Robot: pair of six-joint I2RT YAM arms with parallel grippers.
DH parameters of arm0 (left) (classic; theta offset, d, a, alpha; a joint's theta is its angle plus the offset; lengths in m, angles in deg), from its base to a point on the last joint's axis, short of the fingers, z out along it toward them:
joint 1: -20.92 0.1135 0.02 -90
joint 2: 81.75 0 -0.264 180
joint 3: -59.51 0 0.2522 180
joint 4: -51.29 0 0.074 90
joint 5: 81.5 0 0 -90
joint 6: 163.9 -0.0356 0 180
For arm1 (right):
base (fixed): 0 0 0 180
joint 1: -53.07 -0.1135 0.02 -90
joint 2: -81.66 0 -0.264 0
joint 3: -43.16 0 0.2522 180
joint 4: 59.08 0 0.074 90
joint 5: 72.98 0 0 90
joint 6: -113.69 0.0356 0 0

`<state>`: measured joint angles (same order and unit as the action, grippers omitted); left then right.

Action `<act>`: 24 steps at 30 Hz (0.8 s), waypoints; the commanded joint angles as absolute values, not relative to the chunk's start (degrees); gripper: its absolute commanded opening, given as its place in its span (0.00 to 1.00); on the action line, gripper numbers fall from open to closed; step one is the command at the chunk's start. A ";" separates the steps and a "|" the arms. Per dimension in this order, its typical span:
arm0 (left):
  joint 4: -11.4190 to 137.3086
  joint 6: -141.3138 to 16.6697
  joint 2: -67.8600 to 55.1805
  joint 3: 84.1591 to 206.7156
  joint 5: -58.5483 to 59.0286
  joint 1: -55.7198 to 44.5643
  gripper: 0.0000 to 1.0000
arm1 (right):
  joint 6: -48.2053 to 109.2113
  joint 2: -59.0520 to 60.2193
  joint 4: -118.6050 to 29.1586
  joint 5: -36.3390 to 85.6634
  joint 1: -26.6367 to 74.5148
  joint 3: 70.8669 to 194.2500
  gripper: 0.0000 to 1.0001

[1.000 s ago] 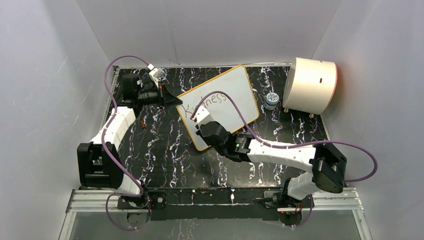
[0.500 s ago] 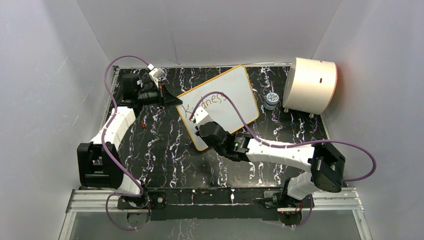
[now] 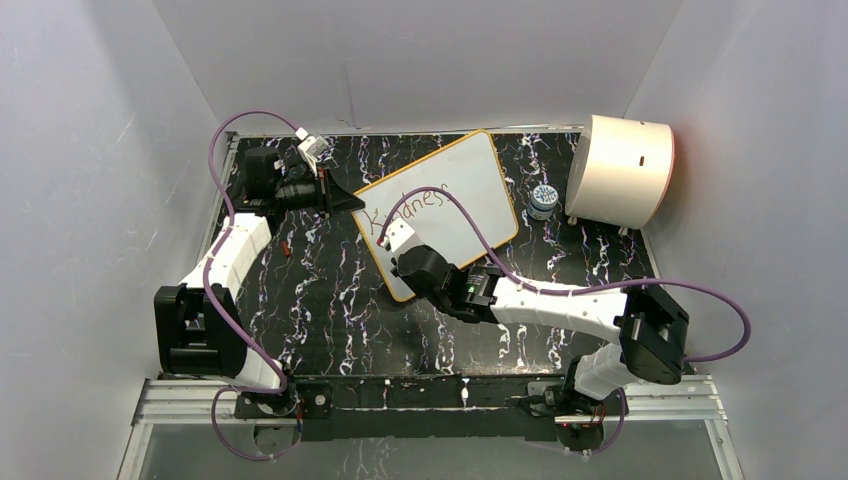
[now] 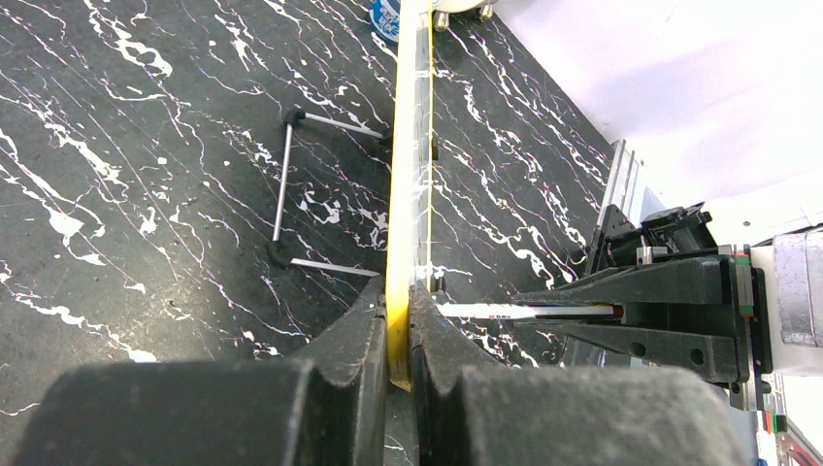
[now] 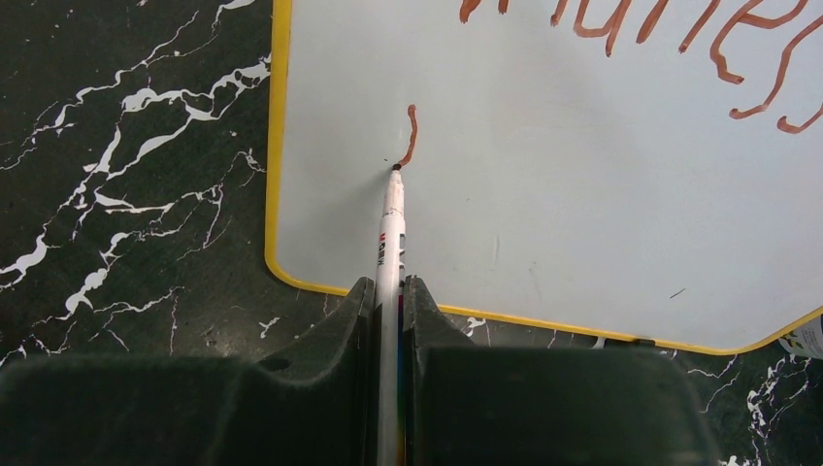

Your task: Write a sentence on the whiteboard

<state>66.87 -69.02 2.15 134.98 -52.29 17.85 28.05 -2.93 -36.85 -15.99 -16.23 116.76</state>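
The whiteboard (image 3: 470, 185) stands tilted on the black marbled mat, white with a yellow rim. My left gripper (image 3: 355, 203) is shut on its left edge; the left wrist view shows the rim (image 4: 408, 146) pinched between both fingers (image 4: 398, 301). My right gripper (image 3: 392, 240) is shut on a white marker (image 5: 391, 223) whose tip touches the board's lower left. Of the sentence, the dark red "Kindness" (image 3: 415, 203) runs slanted across the board, and a short curved stroke (image 5: 411, 131) ends at the marker tip.
A cream half-cylinder drum (image 3: 620, 170) stands at the back right, with a small blue-and-white jar (image 3: 542, 198) beside the board. A wire stand (image 4: 281, 184) props the board from behind. A small red piece (image 3: 286, 247) lies near the left arm. White walls close in on three sides.
My right gripper has shifted slightly left and nearer along the board with the marker. The left gripper and the board have not moved.
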 commanded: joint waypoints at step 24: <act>74.06 -73.66 4.04 133.00 -50.62 15.56 0.00 | 26.11 -2.60 -43.75 -20.39 -16.28 120.11 0.00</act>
